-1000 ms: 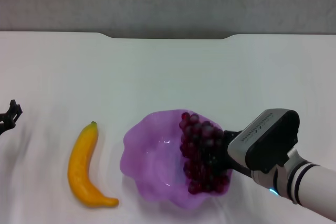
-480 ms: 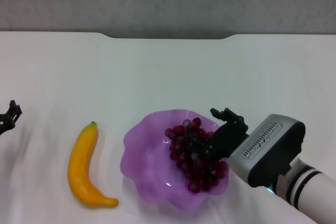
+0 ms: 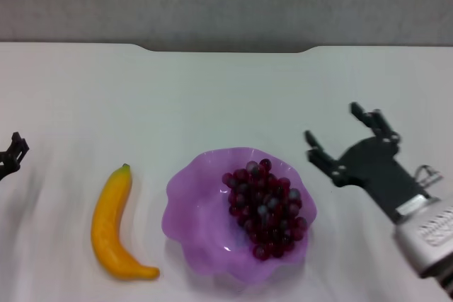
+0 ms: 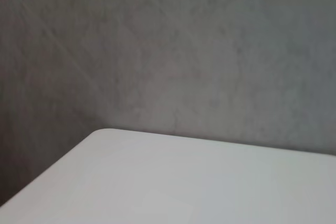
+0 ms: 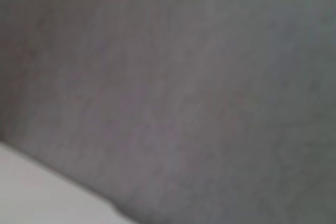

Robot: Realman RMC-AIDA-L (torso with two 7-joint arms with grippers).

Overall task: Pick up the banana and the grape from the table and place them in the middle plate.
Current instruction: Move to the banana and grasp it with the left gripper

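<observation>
At the table's [image 3: 212, 90] far left edge, only a tip of the left gripper [image 3: 13, 155] shows; whether it is spread or closed I cannot tell. The banana [image 3: 113, 223] lies just beside the plate [image 3: 195, 210], waiting. The grapes [image 3: 265, 206] rest inside it, so the right gripper [image 3: 343, 139] hangs empty, fingers spread.

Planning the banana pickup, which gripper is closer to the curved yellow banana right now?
Left. The left gripper sits at the table's left edge beside the curved yellow banana; the open right gripper is beyond the plate.
</observation>
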